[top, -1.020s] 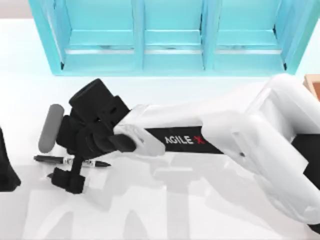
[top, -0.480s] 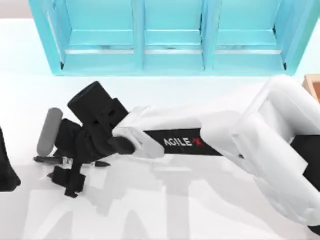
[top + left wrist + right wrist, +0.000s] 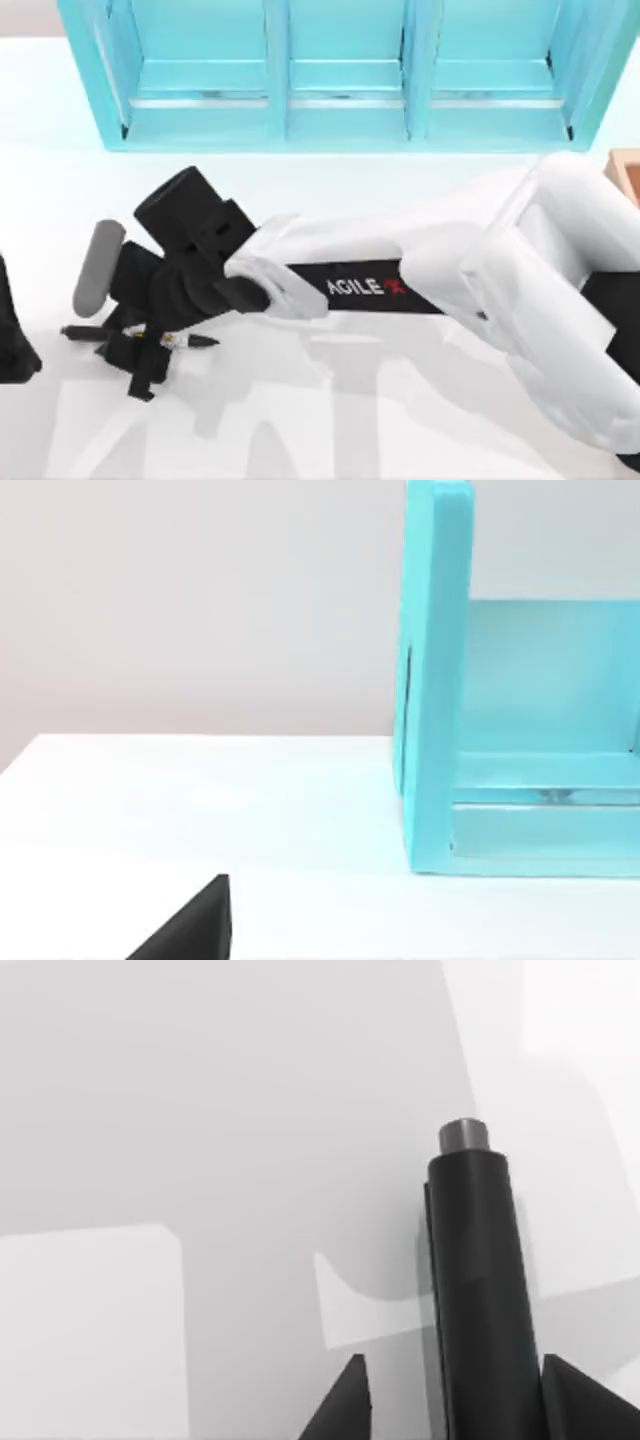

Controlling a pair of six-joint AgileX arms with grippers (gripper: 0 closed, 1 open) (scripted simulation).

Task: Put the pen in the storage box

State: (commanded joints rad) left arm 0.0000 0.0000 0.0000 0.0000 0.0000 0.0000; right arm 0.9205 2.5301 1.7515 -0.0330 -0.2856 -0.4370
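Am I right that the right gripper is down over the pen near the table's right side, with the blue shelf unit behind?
Not quite: the right gripper is over the pen near the table's left side, as the top view shows. The blue shelf unit does stand behind.

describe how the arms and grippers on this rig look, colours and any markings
The right arm has glossy white rounded shells over a black core, with a black strip lettered AGILE in white plus a red X. Its wrist is matte black and blocky, ending in the black two-finger right gripper. The left arm shows as black.
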